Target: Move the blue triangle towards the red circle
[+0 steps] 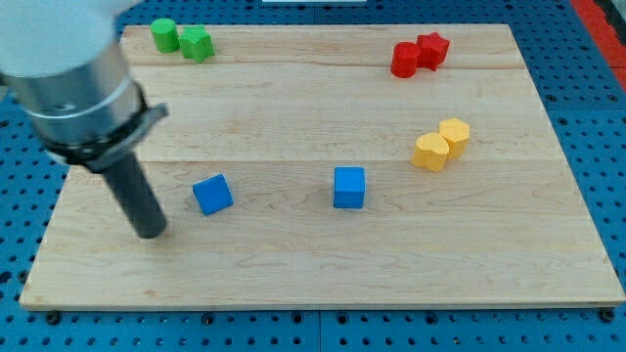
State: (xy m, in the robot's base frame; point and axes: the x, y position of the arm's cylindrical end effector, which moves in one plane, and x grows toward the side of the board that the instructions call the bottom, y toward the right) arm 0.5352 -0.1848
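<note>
Two blue blocks lie on the wooden board point(293, 284). The left blue block point(212, 194) is a tilted wedge-like shape, likely the blue triangle. The other blue block point(349, 188) looks like a cube, near the board's middle. The red circle, a red cylinder point(404, 60), stands at the view's upper right, touching a red star-shaped block point(432, 49). My tip point(152, 233) rests on the board, to the lower left of the left blue block, a short gap away.
A green cylinder point(164, 35) and a green star-like block point(196, 43) sit at the view's upper left. Two yellow blocks point(429, 152) point(454, 135) touch each other at the right. The arm's grey body point(68, 78) covers the upper left corner.
</note>
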